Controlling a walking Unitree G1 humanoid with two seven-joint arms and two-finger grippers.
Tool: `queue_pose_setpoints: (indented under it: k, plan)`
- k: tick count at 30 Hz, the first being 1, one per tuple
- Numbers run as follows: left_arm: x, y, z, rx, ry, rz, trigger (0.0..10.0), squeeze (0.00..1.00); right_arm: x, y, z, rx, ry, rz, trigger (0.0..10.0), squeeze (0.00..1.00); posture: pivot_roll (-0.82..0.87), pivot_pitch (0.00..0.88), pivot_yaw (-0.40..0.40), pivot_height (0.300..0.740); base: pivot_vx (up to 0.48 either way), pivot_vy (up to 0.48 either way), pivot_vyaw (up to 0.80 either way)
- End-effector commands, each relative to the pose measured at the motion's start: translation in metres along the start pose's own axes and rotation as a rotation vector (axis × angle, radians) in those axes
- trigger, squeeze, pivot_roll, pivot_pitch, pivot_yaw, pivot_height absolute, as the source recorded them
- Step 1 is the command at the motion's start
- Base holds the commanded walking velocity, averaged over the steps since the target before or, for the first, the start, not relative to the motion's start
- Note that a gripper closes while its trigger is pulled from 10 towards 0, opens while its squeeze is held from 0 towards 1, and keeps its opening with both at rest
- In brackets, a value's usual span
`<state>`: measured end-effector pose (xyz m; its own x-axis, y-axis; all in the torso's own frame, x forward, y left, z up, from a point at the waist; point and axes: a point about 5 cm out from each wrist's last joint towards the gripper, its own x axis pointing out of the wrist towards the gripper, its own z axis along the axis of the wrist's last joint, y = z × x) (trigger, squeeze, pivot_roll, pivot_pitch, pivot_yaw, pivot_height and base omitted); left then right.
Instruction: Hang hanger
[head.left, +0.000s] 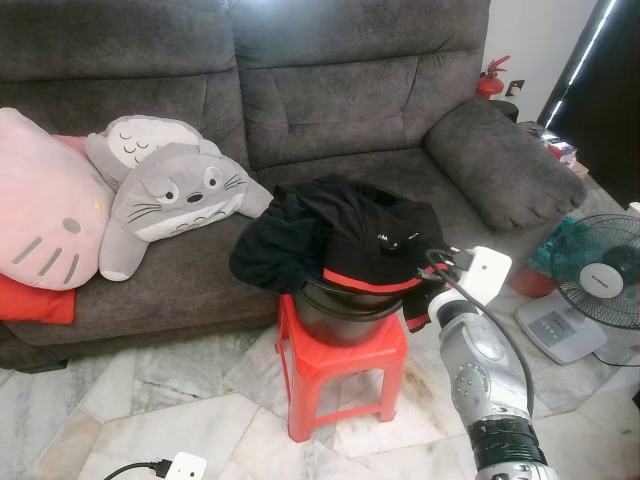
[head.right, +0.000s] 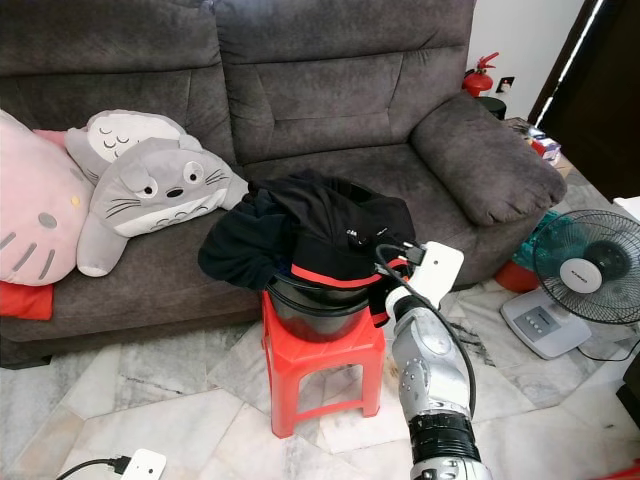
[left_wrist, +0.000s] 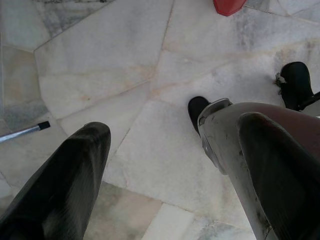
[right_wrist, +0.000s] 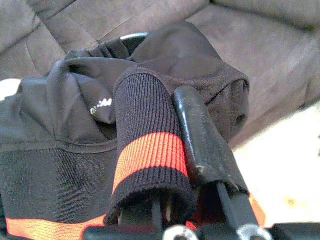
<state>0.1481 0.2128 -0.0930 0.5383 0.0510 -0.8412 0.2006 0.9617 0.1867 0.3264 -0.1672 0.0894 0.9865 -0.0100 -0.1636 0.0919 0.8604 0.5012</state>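
A heap of black clothes (head.left: 340, 235) with a red-striped hem drapes over a dark bucket (head.left: 345, 318), which stands on a red plastic stool (head.left: 340, 365) in front of the sofa. My right gripper (right_wrist: 160, 100) is at the heap's right side. It is shut on a ribbed black cuff (right_wrist: 147, 150) with an orange-red stripe; the cuff covers one finger, and the other finger (right_wrist: 200, 145) lies bare beside it. My left gripper (left_wrist: 172, 127) hangs open above the marble floor with nothing between its fingers.
The grey sofa (head.left: 350, 100) holds a grey plush toy (head.left: 170, 195) and a pink cushion (head.left: 45, 215). A floor fan (head.left: 600, 280) stands to the right. The white camera mount with a cable (head.left: 185, 466) on my left wrist is above the marble floor at the front left.
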Motion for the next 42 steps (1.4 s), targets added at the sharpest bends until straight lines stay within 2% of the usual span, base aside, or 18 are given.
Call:
queue_pose_setpoints:
  k: [1, 4, 5, 9, 12, 15, 18, 22, 25, 27, 32, 40, 42]
  plan:
    - [-0.002, 0.000, -0.008, 0.017, 0.032, -0.007, 10.0, 0.00, 0.000, 0.001, -0.004, 0.081, 0.031, 0.020, 0.0, 0.00, -0.05, 0.023, -0.008, 0.740, 0.000, 0.000, 0.00]
    - [-0.002, 0.000, -0.008, 0.018, 0.032, -0.008, 10.0, 0.00, 0.000, 0.004, -0.008, 0.144, 0.065, 0.057, 0.0, 0.00, -0.05, 0.023, -0.008, 0.740, 0.000, 0.000, 0.00]
    - [-0.002, 0.000, -0.008, 0.019, 0.032, -0.008, 10.0, 0.00, -0.001, 0.008, -0.011, 0.197, 0.085, 0.090, 0.0, 0.00, -0.05, 0.023, -0.008, 0.740, 0.000, 0.000, 0.00]
    - [-0.002, 0.000, -0.008, 0.018, 0.032, -0.007, 10.0, 0.00, -0.001, 0.012, -0.012, 0.257, 0.092, 0.118, 0.0, 0.00, -0.05, 0.022, -0.006, 0.740, 0.000, 0.000, 0.00]
    - [-0.002, 0.001, -0.008, 0.019, 0.032, -0.007, 10.0, 0.00, -0.003, 0.016, -0.011, 0.356, 0.072, 0.164, 0.0, 0.00, -0.06, 0.020, -0.005, 0.740, 0.000, 0.000, 0.00]
    - [-0.002, 0.001, -0.008, 0.020, 0.031, -0.008, 10.0, 0.00, -0.004, 0.018, -0.007, 0.360, 0.043, 0.207, 0.0, 0.00, -0.06, 0.021, -0.004, 0.740, 0.000, 0.000, 0.00]
    - [-0.002, 0.001, -0.008, 0.022, 0.031, -0.008, 10.0, 0.00, -0.010, 0.023, -0.005, 0.314, -0.005, 0.309, 0.0, 0.00, -0.06, 0.021, -0.004, 0.740, 0.000, 0.000, 0.00]
    - [-0.002, 0.001, -0.007, 0.023, 0.030, -0.008, 10.0, 0.00, -0.016, 0.027, -0.005, 0.303, -0.042, 0.389, 0.0, 0.00, -0.06, 0.019, -0.002, 0.740, 0.000, 0.000, 0.00]
    - [-0.002, 0.001, -0.007, 0.024, 0.030, -0.007, 10.0, 0.00, -0.020, 0.026, -0.006, 0.331, -0.064, 0.430, 0.0, 0.00, -0.06, 0.018, -0.001, 0.740, 0.000, 0.000, 0.00]
    - [-0.002, 0.001, -0.007, 0.026, 0.030, -0.008, 10.0, 0.00, -0.024, 0.023, -0.005, 0.424, -0.102, 0.459, 0.0, 0.00, -0.06, 0.018, -0.001, 0.740, 0.000, 0.000, 0.00]
    - [-0.002, 0.002, -0.007, 0.029, 0.029, -0.007, 10.0, 0.00, -0.030, 0.020, -0.001, 0.548, -0.164, 0.522, 0.0, 0.00, -0.06, 0.017, 0.002, 0.740, 0.000, 0.000, 0.00]
    - [-0.002, 0.002, -0.007, 0.033, 0.029, -0.008, 10.0, 0.00, -0.042, 0.025, -0.002, 0.584, -0.188, 0.674, 0.0, 0.00, -0.06, 0.017, 0.002, 0.740, 0.000, 0.000, 0.00]
    - [-0.002, 0.002, -0.007, 0.034, 0.029, -0.008, 10.0, 0.00, -0.048, 0.029, 0.000, 0.619, -0.198, 0.743, 0.0, 0.00, -0.06, 0.017, 0.002, 0.740, 0.000, 0.000, 0.00]
